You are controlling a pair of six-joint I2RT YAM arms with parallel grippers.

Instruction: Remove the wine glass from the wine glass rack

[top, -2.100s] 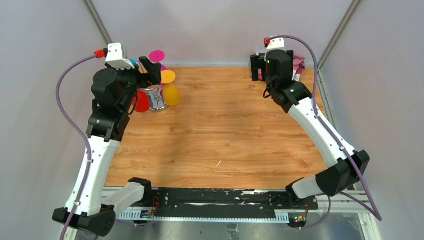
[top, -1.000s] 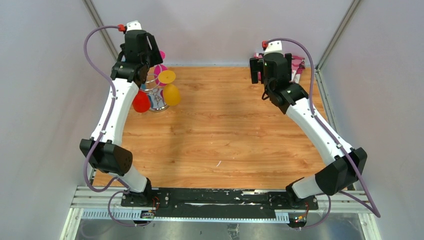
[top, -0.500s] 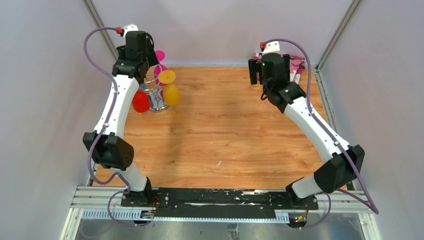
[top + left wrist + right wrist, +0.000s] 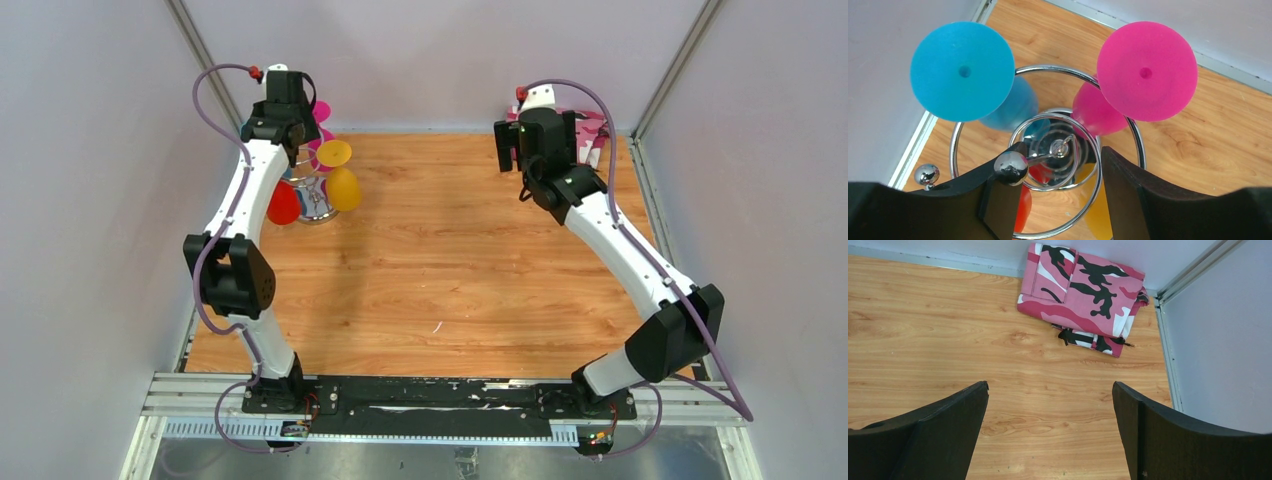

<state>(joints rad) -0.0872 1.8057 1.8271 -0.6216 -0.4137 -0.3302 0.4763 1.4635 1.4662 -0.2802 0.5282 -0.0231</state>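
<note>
The chrome wine glass rack (image 4: 314, 198) stands at the table's far left corner. Upside-down wine glasses hang on it: red (image 4: 282, 205), yellow (image 4: 343, 188) and pink (image 4: 320, 110). My left gripper (image 4: 290, 108) is open and empty, slanting down above the rack. In the left wrist view its jaws (image 4: 1062, 150) straddle the rack's central post (image 4: 1064, 146). A chrome ball tip (image 4: 1010, 167) lies against the left finger. The blue glass foot (image 4: 962, 71) and the pink glass foot (image 4: 1146, 71) lie just ahead. My right gripper (image 4: 520, 148) is open and empty, over bare wood (image 4: 1050, 387).
A folded pink camouflage cloth (image 4: 1083, 290) lies in the far right corner, also seen in the top view (image 4: 597, 128). Grey walls and metal frame posts close in the table on three sides. The rack sits close to the left wall.
My left arm has stretched out and come down from beside the rack to directly above it, gripper slanting down. My right gripper has come down slightly.
</note>
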